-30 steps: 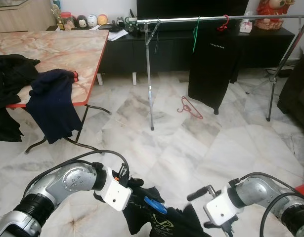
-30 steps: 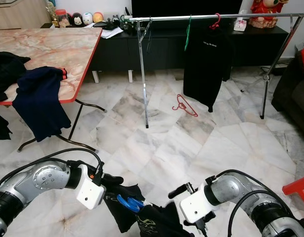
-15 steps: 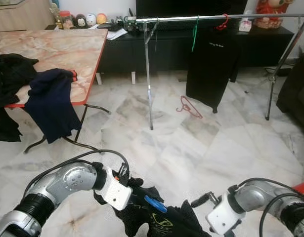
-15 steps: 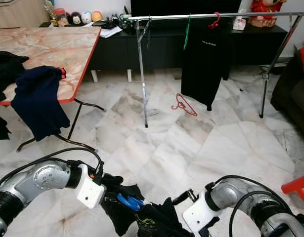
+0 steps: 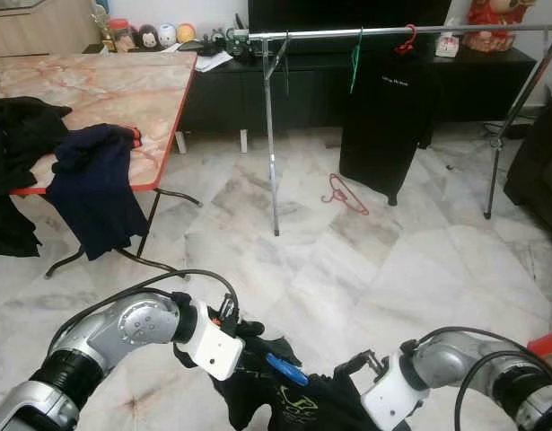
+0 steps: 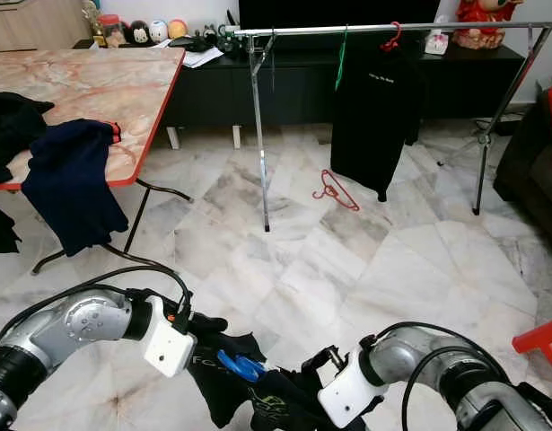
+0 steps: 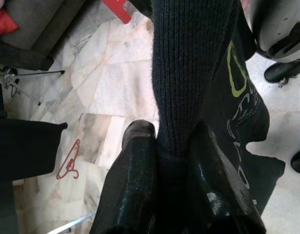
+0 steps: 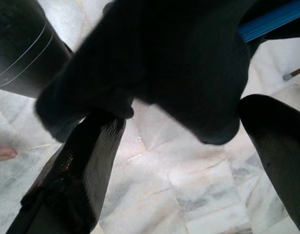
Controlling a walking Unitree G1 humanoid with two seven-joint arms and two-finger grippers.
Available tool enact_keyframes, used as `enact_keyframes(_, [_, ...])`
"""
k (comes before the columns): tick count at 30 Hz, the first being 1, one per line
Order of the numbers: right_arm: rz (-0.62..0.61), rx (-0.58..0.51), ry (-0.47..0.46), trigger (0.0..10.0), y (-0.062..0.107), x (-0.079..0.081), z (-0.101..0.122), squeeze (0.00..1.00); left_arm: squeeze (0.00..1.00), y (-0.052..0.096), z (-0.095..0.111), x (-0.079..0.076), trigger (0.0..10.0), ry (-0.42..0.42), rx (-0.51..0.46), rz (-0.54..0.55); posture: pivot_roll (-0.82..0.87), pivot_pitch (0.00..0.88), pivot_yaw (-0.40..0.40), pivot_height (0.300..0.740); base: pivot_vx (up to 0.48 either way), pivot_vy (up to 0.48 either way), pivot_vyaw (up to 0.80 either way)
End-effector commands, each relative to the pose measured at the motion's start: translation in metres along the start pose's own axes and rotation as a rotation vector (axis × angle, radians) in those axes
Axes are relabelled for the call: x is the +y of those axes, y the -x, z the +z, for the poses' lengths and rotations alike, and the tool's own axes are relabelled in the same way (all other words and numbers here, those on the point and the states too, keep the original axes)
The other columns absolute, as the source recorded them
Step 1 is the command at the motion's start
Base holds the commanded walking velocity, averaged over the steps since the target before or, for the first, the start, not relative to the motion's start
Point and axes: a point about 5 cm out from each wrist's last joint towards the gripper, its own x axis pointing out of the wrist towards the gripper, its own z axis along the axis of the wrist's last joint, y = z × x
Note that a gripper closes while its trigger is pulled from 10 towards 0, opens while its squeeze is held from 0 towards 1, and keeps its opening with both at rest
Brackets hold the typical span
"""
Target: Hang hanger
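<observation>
Left claw (image 7: 171,146) is low in front of the robot, its two fingers clamped on a fold of a black garment (image 5: 293,400). The garment hangs from that grip well above the marble floor (image 5: 347,269); green print shows on its fabric. A blue hanger (image 5: 281,368) sits in the garment, a short length of it showing just beyond the left claw, between the two arms.

Right claw (image 8: 189,161) is beside the garment's other end, fingers spread wide apart. A lobe of black cloth hangs between those fingers without being pinched; the blue hanger crosses just past it in the right wrist view.

Well ahead stands a metal rack (image 5: 274,135) in front of a dark TV cabinet (image 5: 222,90). On its rail hang a green hanger (image 5: 354,58) and a red hanger (image 5: 405,40) carrying a black shirt (image 5: 388,117). Another red hanger (image 5: 345,195) lies on the floor under the rack, near the shirt's hem.

On the left is a marble-topped counter (image 5: 123,90) with a red edge. A navy garment (image 5: 96,193) drapes over its near edge, and black clothing (image 5: 20,135) lies at its left edge.
</observation>
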Motion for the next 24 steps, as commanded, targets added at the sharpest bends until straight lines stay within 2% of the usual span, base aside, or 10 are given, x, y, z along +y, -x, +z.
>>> enact_keyframes(1, [-0.001,-0.004,0.008,10.0,-0.002,0.0,0.001,0.0,0.0,0.003,0.005,0.012,10.0,-0.035,-0.02,0.034,-0.04,0.033,0.006,0.74,0.0,0.0,0.0])
enact_keyframes(12, [-0.085,0.002,0.049,10.0,-0.012,-0.007,0.006,0.0,0.0,0.002,0.008,0.013,10.0,-0.041,-0.027,0.035,-0.04,0.023,0.003,0.74,0.0,0.0,0.0])
enact_keyframes(13, [-0.089,0.001,0.05,3.3,-0.013,-0.007,0.006,0.0,0.0,0.002,0.008,0.013,10.0,-0.042,-0.028,0.037,-0.03,0.02,0.001,0.74,0.0,0.0,0.0])
enact_keyframes(14, [-0.09,0.001,0.052,3.3,-0.013,-0.007,0.006,0.0,0.0,0.002,0.008,0.013,10.0,-0.043,-0.028,0.037,-0.03,0.02,0.001,0.74,0.0,0.0,0.0])
enact_keyframes(15, [-0.09,0.001,0.054,0.6,-0.013,-0.007,0.006,0.0,0.0,0.002,0.008,0.013,10.0,-0.043,-0.028,0.037,-0.03,0.02,0.001,0.74,0.0,0.0,0.0])
enact_keyframes(16, [-0.087,0.004,0.054,0.0,-0.013,-0.005,0.005,0.0,0.0,0.002,0.008,0.013,10.0,-0.044,-0.028,0.038,-0.03,0.018,0.002,0.74,0.0,0.0,0.0])
enact_keyframes(24, [-0.078,0.023,0.058,0.0,-0.013,-0.002,0.002,0.0,0.0,0.002,0.008,0.012,10.0,-0.044,-0.028,0.035,-0.04,0.015,0.001,0.74,0.0,0.0,0.0])
